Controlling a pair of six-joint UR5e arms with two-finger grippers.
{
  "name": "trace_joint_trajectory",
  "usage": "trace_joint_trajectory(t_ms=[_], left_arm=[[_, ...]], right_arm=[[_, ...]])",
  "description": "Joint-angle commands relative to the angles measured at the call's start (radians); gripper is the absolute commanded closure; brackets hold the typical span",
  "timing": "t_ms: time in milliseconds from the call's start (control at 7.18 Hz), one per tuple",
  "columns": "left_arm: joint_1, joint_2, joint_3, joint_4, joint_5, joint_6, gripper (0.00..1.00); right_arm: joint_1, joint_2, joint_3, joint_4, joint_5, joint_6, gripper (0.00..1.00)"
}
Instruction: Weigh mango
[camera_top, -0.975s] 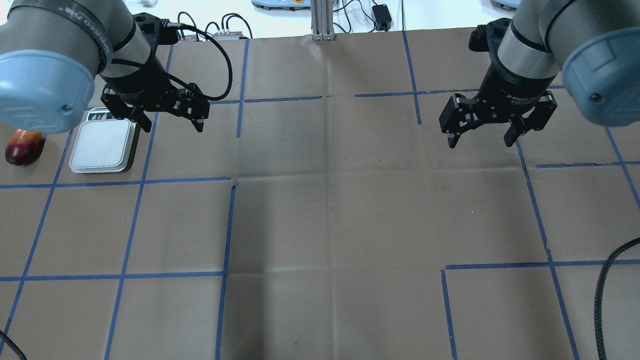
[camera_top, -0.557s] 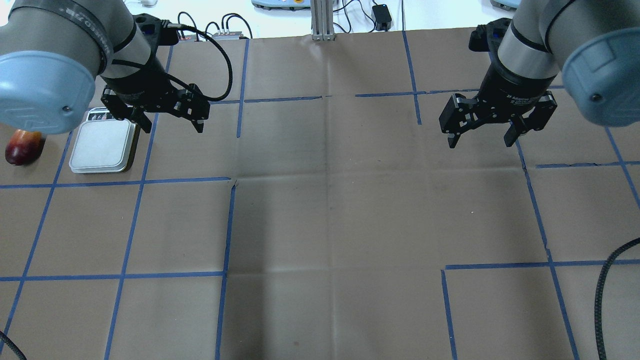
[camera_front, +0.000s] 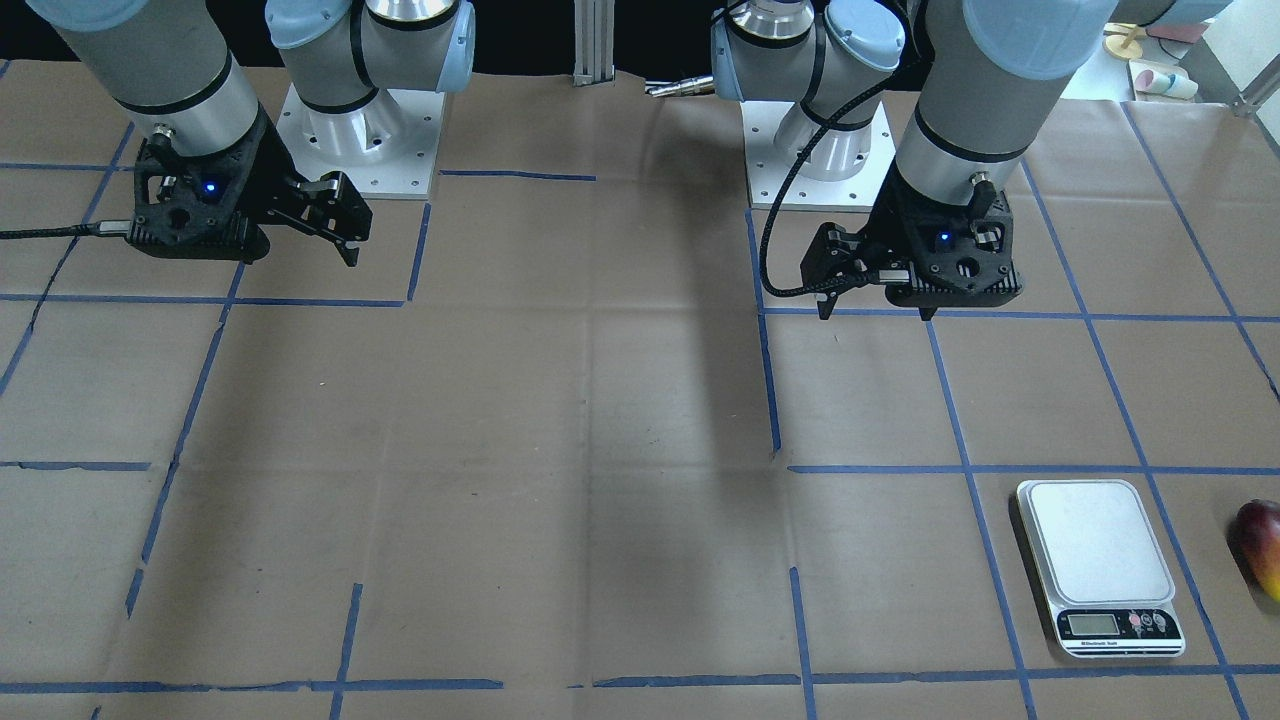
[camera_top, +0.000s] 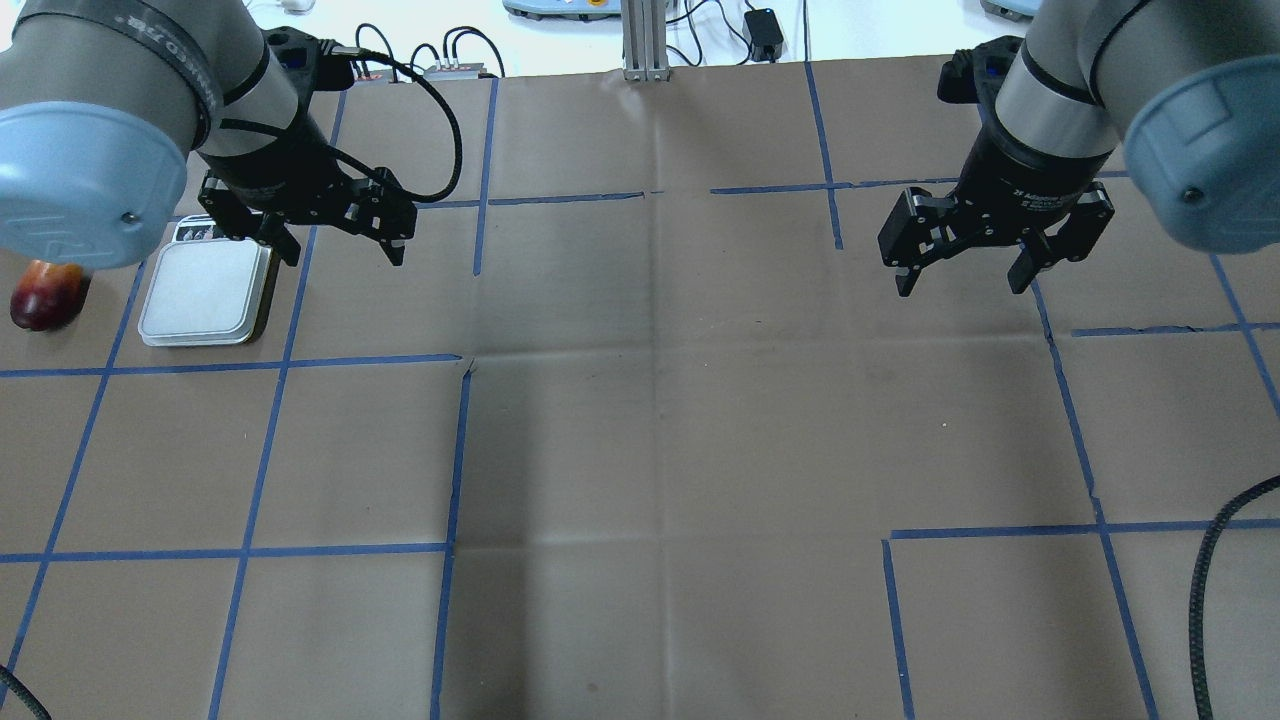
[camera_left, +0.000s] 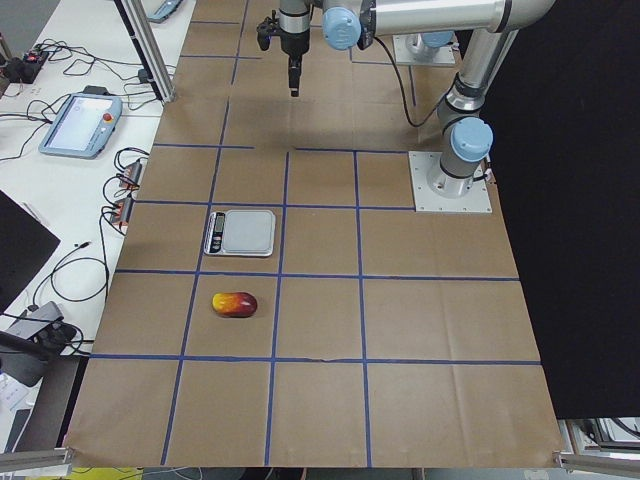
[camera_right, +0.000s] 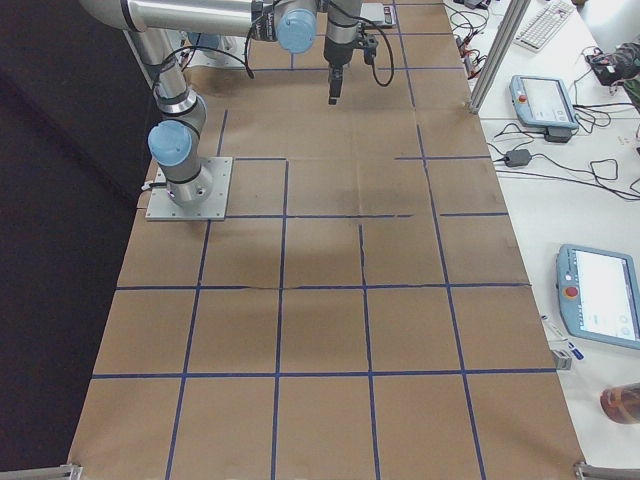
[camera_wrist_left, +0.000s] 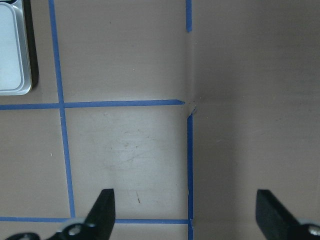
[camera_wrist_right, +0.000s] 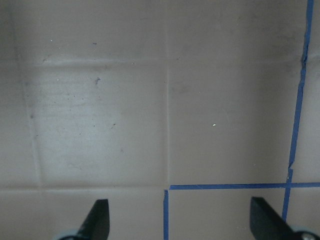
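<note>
The mango (camera_top: 45, 300), dark red with a yellow end, lies on the brown paper at the far left, partly under my left arm's elbow in the overhead view. It also shows in the front view (camera_front: 1262, 545) and the left side view (camera_left: 235, 304). The white scale (camera_top: 205, 295) stands beside it with its platform bare (camera_front: 1097, 555), and its edge shows in the left wrist view (camera_wrist_left: 12, 50). My left gripper (camera_top: 343, 255) is open and empty, raised above the table just right of the scale. My right gripper (camera_top: 960, 287) is open and empty, raised over the right half.
Blue tape lines (camera_top: 270, 360) divide the brown paper into squares. A black cable (camera_top: 1210, 560) curves in at the right edge. Teach pendants and cables lie on the white bench beyond the table (camera_left: 80, 125). The arm bases (camera_front: 350, 140) stand at the robot's side.
My left gripper has hardly moved. The right arm, the mango and the scale have not moved.
</note>
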Motion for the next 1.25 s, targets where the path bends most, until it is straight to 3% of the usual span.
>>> trace_joint_trajectory(t_ms=[0,418,696,1114], left_arm=[[0.026,0.01,-0.004,0.0,0.002,0.02,0.0],[0.293,-0.012,-0.014,0.002,-0.003,0.275,0.0],[0.455,-0.05,-0.014,0.16,-0.003,0.427,0.0],[0.678,-0.295,0.086,0.215,-0.015,0.535,0.0]], right_arm=[[0.0,0.0,0.0,0.0,0.0,0.0,0.0],[0.0,0.0,0.0,0.0,0.0,0.0,0.0],[0.0,0.0,0.0,0.0,0.0,0.0,0.0],[0.0,0.0,0.0,0.0,0.0,0.0,0.0]])
